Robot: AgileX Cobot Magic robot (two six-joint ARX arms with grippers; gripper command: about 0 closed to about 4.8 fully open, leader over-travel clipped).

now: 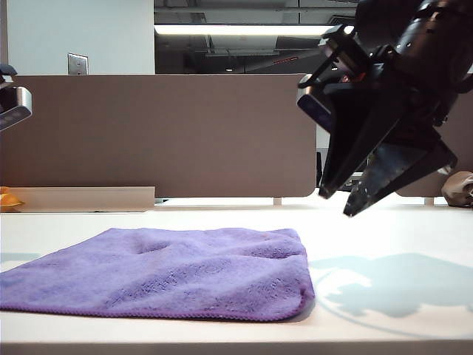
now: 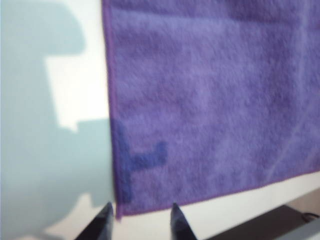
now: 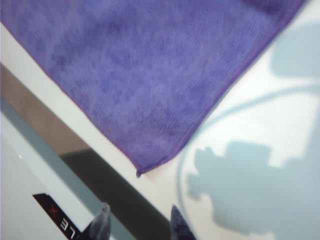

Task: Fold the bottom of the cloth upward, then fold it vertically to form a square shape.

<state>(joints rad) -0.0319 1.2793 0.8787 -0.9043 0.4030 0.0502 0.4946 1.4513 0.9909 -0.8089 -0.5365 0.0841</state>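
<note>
Purple fuzzy microfiber cloth [image 1: 170,274] lies flat on the white surface [image 1: 384,244], spread toward 9 o'clock of the exterior view; no fold made yet. Left tool [image 2: 140,220]: prongs parted, empty, above the cloth's near corner. Right tool [image 3: 137,222]: prongs parted narrowly, empty, short of the other near corner, hanging high at 2 o'clock in the exterior view.

Risks, as judged: a shallow pinch may catch fuzz only and slip; uneven lift between tools would skew the fold.

Surroundings: brown partition [image 1: 162,133] behind; brownish-grey lump [image 1: 458,188] at 3 o'clock, well apart. Nothing obstructs the corners.
</note>
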